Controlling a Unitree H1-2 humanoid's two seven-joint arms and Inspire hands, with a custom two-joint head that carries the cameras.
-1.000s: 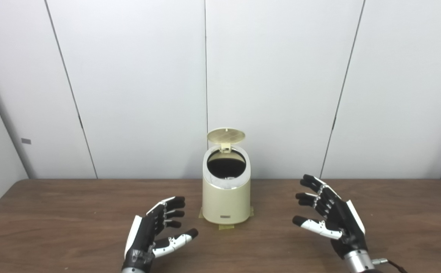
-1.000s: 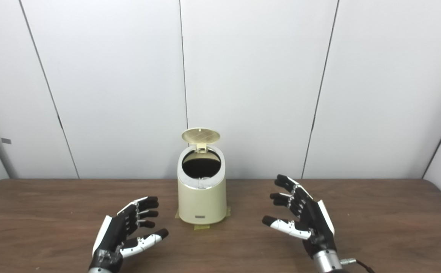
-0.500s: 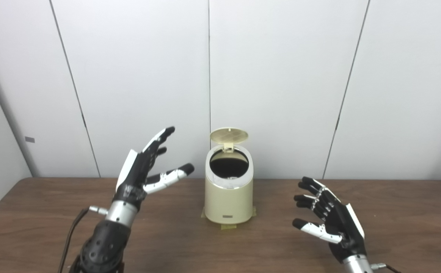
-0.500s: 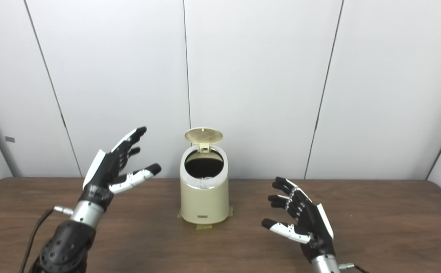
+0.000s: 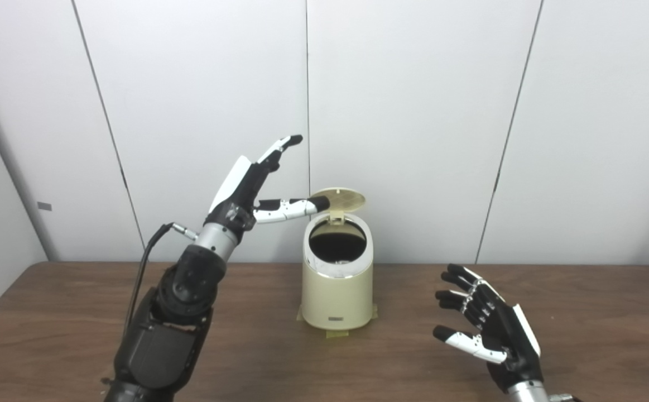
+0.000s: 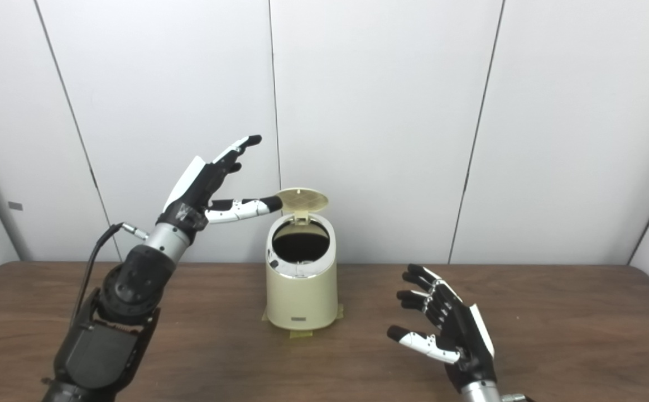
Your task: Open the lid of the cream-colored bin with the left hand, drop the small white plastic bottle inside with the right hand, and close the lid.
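The cream-colored bin (image 5: 336,290) stands at the middle of the brown table, taped down at its base. Its round lid (image 5: 340,199) is raised upright behind the dark opening (image 5: 337,248). My left hand (image 5: 254,187) is raised high to the left of the lid, open, fingers stretched up and the thumb tip at the lid's left edge. My right hand (image 5: 486,329) hovers low over the table to the right of the bin, open and holding nothing. No small white bottle shows in either view; something pale glints inside the opening, too dim to identify.
The brown wooden table (image 5: 56,312) runs the full width of the view, backed closely by white wall panels (image 5: 413,111). Strips of tape (image 5: 335,334) stick out under the bin. A black cable (image 5: 140,279) hangs from my left wrist.
My left hand has risen from low over the table up and rightward to beside the raised lid. The right hand has stayed about where it was, drifting only slightly. The lid stays up.
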